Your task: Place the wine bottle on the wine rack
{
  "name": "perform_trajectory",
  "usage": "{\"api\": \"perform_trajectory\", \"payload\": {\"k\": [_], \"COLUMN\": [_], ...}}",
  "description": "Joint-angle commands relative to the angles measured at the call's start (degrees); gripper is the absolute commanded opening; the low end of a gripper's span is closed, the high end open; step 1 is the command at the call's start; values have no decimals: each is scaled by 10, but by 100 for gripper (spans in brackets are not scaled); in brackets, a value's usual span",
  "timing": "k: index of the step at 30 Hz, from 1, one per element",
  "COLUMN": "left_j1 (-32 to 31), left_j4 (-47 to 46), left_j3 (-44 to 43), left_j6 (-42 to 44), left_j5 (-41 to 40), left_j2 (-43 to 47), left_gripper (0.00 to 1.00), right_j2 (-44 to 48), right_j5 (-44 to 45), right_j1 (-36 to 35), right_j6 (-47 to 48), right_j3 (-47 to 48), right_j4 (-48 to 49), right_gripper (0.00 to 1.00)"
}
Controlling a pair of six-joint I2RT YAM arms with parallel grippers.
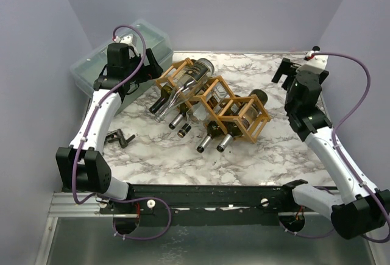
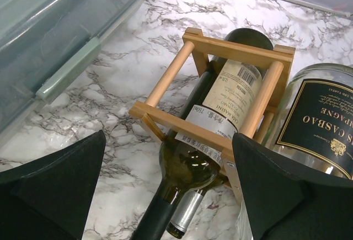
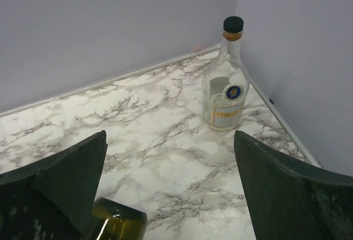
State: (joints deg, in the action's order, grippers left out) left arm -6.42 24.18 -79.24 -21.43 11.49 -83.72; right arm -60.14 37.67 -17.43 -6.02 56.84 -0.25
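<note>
The wine rack lies at a slant across the middle of the marbled desk, with several bottles resting in its cells, necks pointing toward the arms. In the left wrist view, the dark green wine bottle lies inside the rack's end cell, its pale label showing between the wooden bars. A clear bottle with a black label lies just beside it on the right.

The left gripper hangs above that end cell with its jaws spread wide and nothing between them. A translucent plastic bin sits close by, toward the back-left corner.

The right gripper is also wide open and holds nothing. It faces the back-right corner of the desk, where a clear upright bottle with a black cap stands apart from the rack, near both walls. At the bottom edge of that view the rounded olive-green end of another bottle shows — which bottle it belongs to cannot be told.
</note>
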Motion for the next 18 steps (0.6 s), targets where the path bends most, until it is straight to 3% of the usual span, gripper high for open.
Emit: {"api": "perform_trajectory", "payload": {"k": [1,8,18], "left_j1": [-3,-4,-4], "left_j4": [5,1,-4], "left_j3": [-5,-7,-7], "left_j6": [-5,-17,-26], "left_j5": [9,30,42], "left_j2": [13,20,31], "left_gripper": [98,98,98], "right_j2": [-19,-89,-152], "right_j5": [-76,-53,-100], "right_j1": [27,44,140], "right_j6": [-77,-60,-100], "right_j3": [32,115,126], "right_j4": [-24,-55,-52], "right_gripper": [100,100,100]}}
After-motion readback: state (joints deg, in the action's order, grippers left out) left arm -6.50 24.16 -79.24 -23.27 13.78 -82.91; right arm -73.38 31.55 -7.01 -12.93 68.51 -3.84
